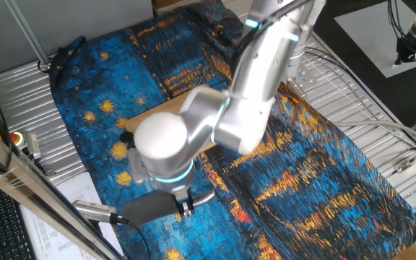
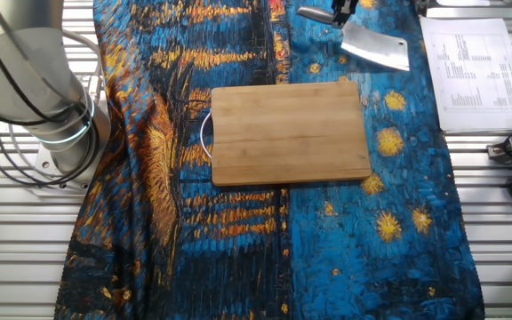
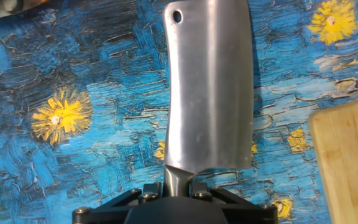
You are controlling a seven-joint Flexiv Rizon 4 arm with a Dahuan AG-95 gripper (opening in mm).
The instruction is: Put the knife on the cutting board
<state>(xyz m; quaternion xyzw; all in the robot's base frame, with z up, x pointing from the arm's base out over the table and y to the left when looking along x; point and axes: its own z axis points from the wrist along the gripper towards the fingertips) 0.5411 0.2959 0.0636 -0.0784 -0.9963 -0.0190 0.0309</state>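
Observation:
The knife [image 3: 210, 93], a small metal cleaver with a broad grey blade, points away from the hand over the blue starry cloth [image 3: 73, 74]. My gripper [image 3: 179, 185] is shut on its silver handle, one finger on each side. In the other fixed view the knife [image 2: 376, 44] is just beyond the far right corner of the cutting board [image 2: 290, 133], a light-tan bamboo board that lies bare. In the hand view the cutting board [image 3: 347, 162] shows at the right edge. In one fixed view the arm hides most of the board [image 1: 150, 115]. I cannot tell whether the blade touches the cloth.
A silver-and-black camera with a cable is mounted on the frame post. Printed papers [image 2: 469, 62] sit right of the cloth. The robot base [image 2: 47, 98] stands at the left. A metal slatted table [image 2: 7, 249] surrounds the cloth.

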